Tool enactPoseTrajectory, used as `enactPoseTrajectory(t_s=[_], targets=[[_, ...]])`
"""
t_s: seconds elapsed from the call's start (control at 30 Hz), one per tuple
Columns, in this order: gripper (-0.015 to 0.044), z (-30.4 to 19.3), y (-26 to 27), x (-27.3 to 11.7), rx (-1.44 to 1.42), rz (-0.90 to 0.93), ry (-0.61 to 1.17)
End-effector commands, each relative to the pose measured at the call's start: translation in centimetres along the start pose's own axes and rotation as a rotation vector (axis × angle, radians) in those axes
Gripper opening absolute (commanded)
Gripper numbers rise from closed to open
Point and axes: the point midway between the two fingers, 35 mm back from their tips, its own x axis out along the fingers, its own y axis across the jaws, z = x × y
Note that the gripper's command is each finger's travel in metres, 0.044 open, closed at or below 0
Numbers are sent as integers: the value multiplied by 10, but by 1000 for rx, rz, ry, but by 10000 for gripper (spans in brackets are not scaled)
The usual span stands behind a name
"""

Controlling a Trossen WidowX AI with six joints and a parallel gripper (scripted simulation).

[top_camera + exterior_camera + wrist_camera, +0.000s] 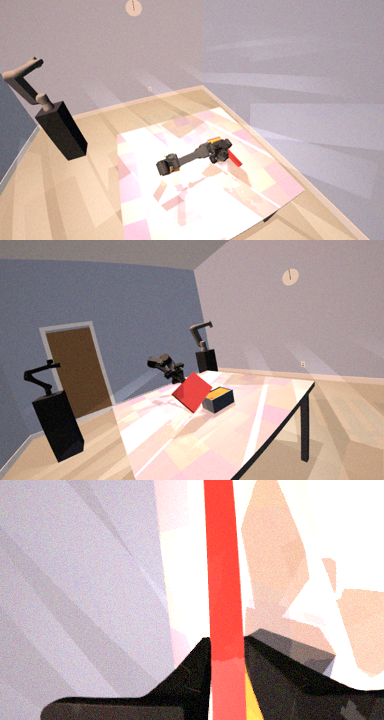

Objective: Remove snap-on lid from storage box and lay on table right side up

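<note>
The red lid (pixel 235 157) (pixel 192 392) (pixel 223 580) is off the box, held steeply on edge with one corner pointing down. It is in front of the arm and beside the box; whether its low corner touches the table cannot be told. My gripper (pixel 226 643) is shut on the lid near one edge, a finger on each side of it. In the exterior view the fingertips are largely hidden behind the lid. The dark grey storage box (pixel 223 403) (pixel 295 642) (pixel 214 139) stands upright and open on the table, its inside orange. The arm covers most of it in the top view.
The patchwork-patterned table (pixel 286 183) (pixel 271 415) has strong light patches and shadows. A tan-orange block (pixel 175 169) shows by the arm's base. Two other arms stand on black pedestals (pixel 62 133) (pixel 58 423) (pixel 206 361) away from the table.
</note>
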Motion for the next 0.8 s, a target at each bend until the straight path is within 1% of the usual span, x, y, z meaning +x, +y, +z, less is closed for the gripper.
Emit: enactPoseTrajectory(t_s=[0.0, 0.77], targets=[[0, 9, 3, -1, 2, 11, 2], [0, 56, 2, -2, 1, 12, 0]])
